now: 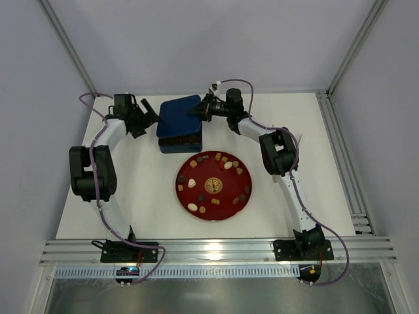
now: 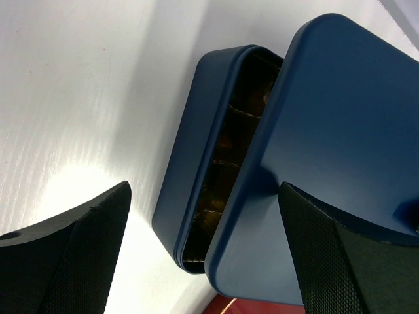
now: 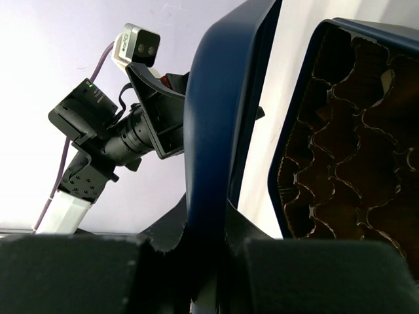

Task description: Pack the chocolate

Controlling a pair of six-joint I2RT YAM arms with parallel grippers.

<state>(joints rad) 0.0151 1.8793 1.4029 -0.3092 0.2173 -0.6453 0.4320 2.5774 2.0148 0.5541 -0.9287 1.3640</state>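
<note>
- Risk: the lid [image 1: 178, 116], which you pinch by one edge in your right claw [image 3: 209, 248], could slip or tip onto the tin [image 2: 190, 163].
- Pose: your left claw [image 2: 203, 261] gapes empty beside the tin.
- The chocolate [image 1: 227, 165] lies on the red plate [image 1: 226, 196].

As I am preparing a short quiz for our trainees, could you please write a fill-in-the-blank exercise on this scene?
1. The right gripper holds the ____ of the blue tin by its edge.
2. The left gripper, beside the tin, is ____ and holds nothing.
3. The chocolate lies on the ____ plate.

Missing words: lid; open; red.
</note>
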